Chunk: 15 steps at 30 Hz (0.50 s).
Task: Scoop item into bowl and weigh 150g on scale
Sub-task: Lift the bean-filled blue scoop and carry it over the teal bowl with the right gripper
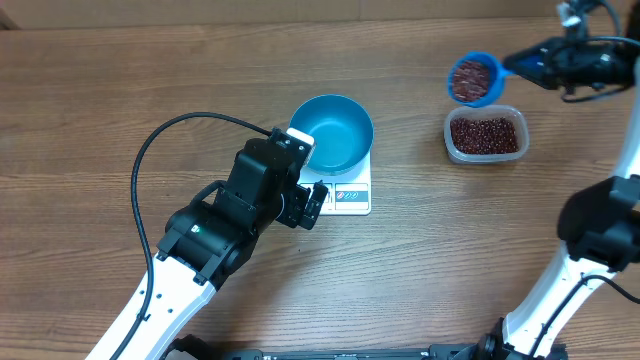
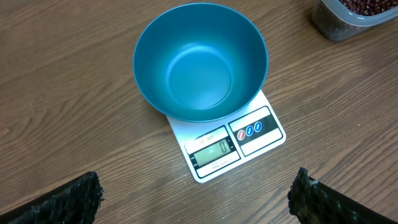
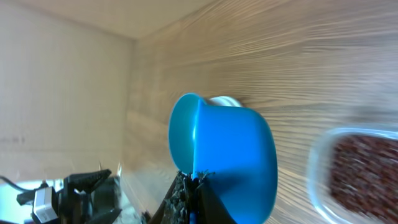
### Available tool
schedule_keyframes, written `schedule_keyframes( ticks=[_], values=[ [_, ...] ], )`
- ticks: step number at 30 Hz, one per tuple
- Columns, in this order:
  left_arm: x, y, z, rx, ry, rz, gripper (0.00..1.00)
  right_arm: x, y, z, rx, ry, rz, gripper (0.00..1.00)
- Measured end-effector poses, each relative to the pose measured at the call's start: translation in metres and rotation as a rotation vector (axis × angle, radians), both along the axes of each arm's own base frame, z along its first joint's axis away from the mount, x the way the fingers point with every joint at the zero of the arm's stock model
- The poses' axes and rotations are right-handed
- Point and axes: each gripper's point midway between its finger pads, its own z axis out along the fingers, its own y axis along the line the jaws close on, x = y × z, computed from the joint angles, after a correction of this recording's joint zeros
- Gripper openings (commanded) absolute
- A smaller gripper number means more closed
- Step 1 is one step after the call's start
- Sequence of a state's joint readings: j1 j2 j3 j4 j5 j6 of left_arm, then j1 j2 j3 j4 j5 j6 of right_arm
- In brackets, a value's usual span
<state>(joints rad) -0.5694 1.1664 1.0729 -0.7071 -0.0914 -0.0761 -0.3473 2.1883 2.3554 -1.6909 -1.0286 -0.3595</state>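
The blue bowl (image 1: 332,130) (image 2: 200,62) stands empty on the white scale (image 1: 350,197) (image 2: 255,134), whose display faces my left gripper. That left gripper (image 1: 312,205) (image 2: 196,202) hovers just in front of the scale, open wide and holding nothing. At the far right, my right gripper (image 1: 525,65) (image 3: 193,186) is shut on the handle of a small blue scoop (image 1: 474,78) (image 3: 227,162). The scoop is full of red-brown beans (image 1: 471,80) and hangs above the table just behind the tub. More beans (image 1: 485,134) (image 3: 364,165) lie in the tub.
The clear plastic tub (image 1: 448,140) (image 2: 329,25) (image 3: 320,162) sits right of the scale. A black cable (image 1: 150,150) loops over the table left of my left arm. The right arm's base (image 1: 600,225) stands at the front edge.
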Motion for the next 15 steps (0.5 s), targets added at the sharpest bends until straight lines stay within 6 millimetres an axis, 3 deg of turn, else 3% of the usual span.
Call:
schedule_keyframes(
  ticks=[5, 15],
  values=[
    [0.000, 0.000, 0.000, 0.000, 0.000, 0.000, 0.99, -0.002, 0.051, 0.004, -0.002, -0.006, 0.110, 0.04],
    [0.000, 0.000, 0.000, 0.000, 0.000, 0.000, 0.99, -0.007, 0.128, 0.003, -0.028, -0.056, 0.283, 0.04]
  ],
)
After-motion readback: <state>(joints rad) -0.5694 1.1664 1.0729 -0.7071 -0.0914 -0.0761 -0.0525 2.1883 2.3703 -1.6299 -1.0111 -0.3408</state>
